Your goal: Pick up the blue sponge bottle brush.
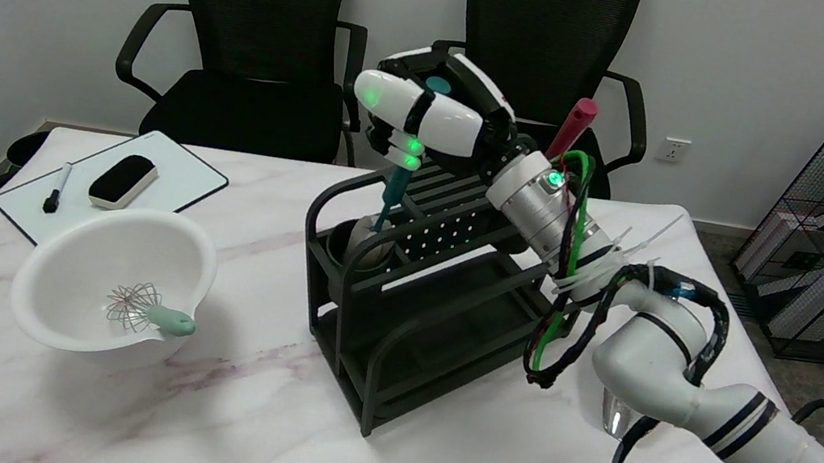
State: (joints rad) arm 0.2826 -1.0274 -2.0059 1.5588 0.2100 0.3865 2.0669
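Right hand (pixel 429 116) grips brush handle (pixel 391 196) above rack cup (pixel 361 244) (sponge end hidden).

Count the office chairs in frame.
2. One black chair stands behind the table's far edge at centre-left; the other chair is beside it to the right, partly hidden behind the robot hand. More could sit outside the frame.

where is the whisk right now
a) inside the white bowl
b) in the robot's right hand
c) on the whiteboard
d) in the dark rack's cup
a: the whisk lies inside the white bowl, its pale green handle resting on the rim, well to the left of the dark rack; the right hand is up at the rack, on a teal brush handle.
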